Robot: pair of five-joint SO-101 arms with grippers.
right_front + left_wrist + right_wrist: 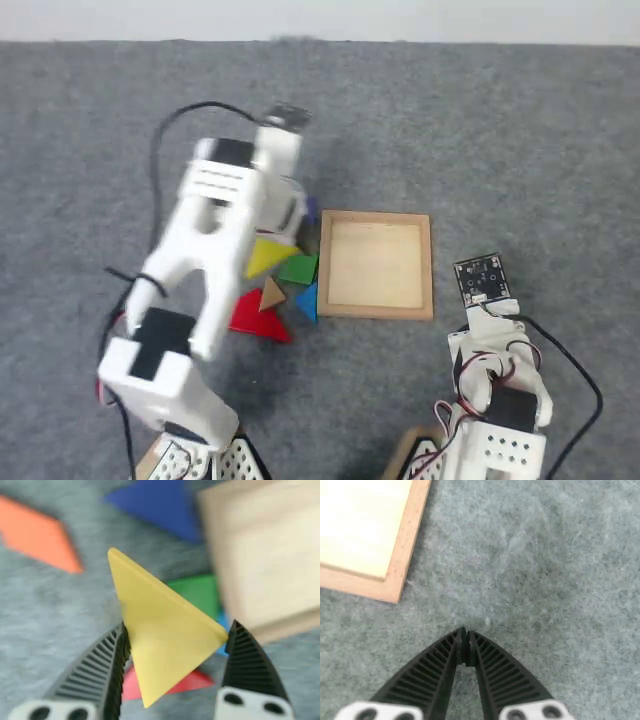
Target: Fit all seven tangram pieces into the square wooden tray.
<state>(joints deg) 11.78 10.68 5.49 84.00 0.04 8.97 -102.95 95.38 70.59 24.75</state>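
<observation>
2 arms: both mine, side by side on the grey carpet (500,130). The left one leaned over the loose pieces and the right one sat back near its base.
Left gripper (178,629): I had it clamped on the yellow triangle (155,605), with 1 ribbed finger (107,655) against each side. The piece sat tilted between them.
Right gripper (466,632): my jaws were pressed together with nothing in them. It sat over bare carpet, just off 1 corner of the tray.
Tray (376,313): square and wooden, flat on the carpet between the pile and my right arm. Every piece I could see was outside it, on its left side.
Green piece (298,268): just beside the tray's left rim.
Blue triangle (308,300): near the same rim, below the green piece in the high view. I couldn't tell if it touched the rim.
Tan triangle (272,295): small, between the green piece and the red triangle.
Red triangle (258,318): the piece closest to my left arm's base.
Dark blue triangle (160,505): on the carpet near a tray corner.
Orange parallelogram (37,535): on the carpet, apart from the others.
</observation>
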